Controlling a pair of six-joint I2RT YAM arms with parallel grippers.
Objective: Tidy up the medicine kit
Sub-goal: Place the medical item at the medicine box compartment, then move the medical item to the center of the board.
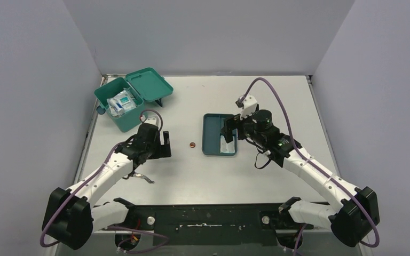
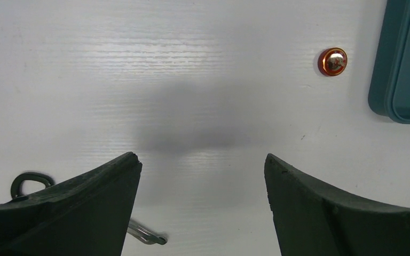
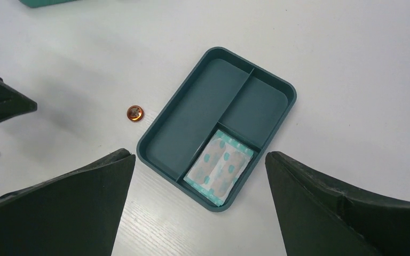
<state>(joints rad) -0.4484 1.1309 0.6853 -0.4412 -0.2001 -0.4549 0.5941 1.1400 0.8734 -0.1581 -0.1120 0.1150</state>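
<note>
Now | left gripper (image 2: 203, 176) jaws apart; right gripper (image 3: 200, 154) jaws apart above tray (image 3: 192, 120); medicine kit (image 1: 124, 124) lid open

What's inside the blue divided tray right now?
A single sachet of plasters lies in one of the two small compartments of the tray. The long compartment and the other small one are bare. Anything beneath the sachet is covered and cannot be seen.

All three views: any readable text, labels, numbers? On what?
No text reads clearly anywhere.
Too small to read: blue print on the white packets in the medicine kit.
Unreadable under glare: any marking on the orange disc.
No words visible: patterned wrapper of the bandage packet in the divided tray.
</note>
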